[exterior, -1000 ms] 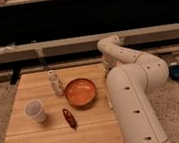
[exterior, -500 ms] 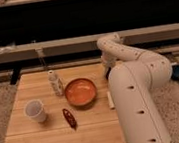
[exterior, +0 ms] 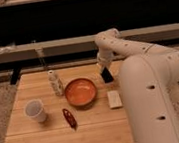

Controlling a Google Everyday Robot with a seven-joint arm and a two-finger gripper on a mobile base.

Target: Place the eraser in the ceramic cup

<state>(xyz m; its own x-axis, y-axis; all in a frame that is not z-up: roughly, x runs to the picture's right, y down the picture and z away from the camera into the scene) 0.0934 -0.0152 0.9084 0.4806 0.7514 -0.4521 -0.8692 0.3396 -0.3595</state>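
Observation:
The white ceramic cup [exterior: 35,110] stands upright at the left of the wooden table [exterior: 53,142]. My gripper [exterior: 105,75] hangs from the white arm [exterior: 110,45], pointing down just right of the orange bowl [exterior: 80,92], low over the table's back right part. A small dark shape sits at the gripper's tip. I cannot tell whether it is the black eraser or part of the gripper. No separate black block shows elsewhere on the table.
A small white labelled bottle [exterior: 55,83] stands left of the bowl. A dark red elongated object [exterior: 69,117] lies in front of the bowl. A pale flat block [exterior: 114,99] lies on the right. My white body [exterior: 154,107] covers the table's right edge.
The gripper's dark tip appears to have risen slightly beside the orange bowl. The other things on the table have not moved.

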